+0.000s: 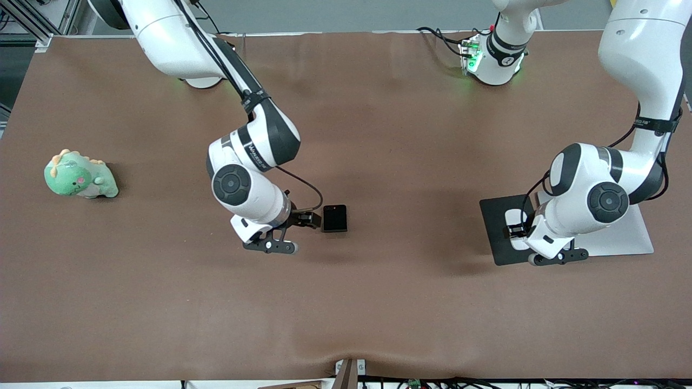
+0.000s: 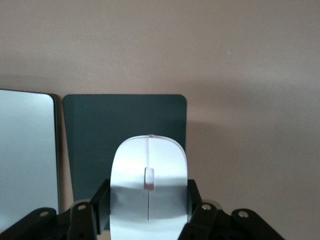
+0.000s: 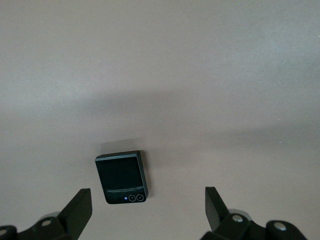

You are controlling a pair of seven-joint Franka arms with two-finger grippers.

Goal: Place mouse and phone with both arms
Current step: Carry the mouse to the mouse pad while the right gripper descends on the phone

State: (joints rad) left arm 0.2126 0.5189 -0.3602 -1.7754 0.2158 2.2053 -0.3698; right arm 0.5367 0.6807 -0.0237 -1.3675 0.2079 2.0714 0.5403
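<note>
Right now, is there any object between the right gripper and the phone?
Nothing visible is. The right gripper is open above bare table, and the phone lies flat close to its fingertips, with no object between them. The left gripper is shut on the mouse over the dark pad.

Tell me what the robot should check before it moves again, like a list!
1. Left gripper shut on the mouse: ok.
2. Mouse over the dark pad: ok.
3. Mouse touching the pad yet: no.
4. Right gripper open: ok.
5. Phone lying flat on the table, free: ok.
6. Phone centred between the right gripper's fingers: not ok, it sits toward one finger.
</note>
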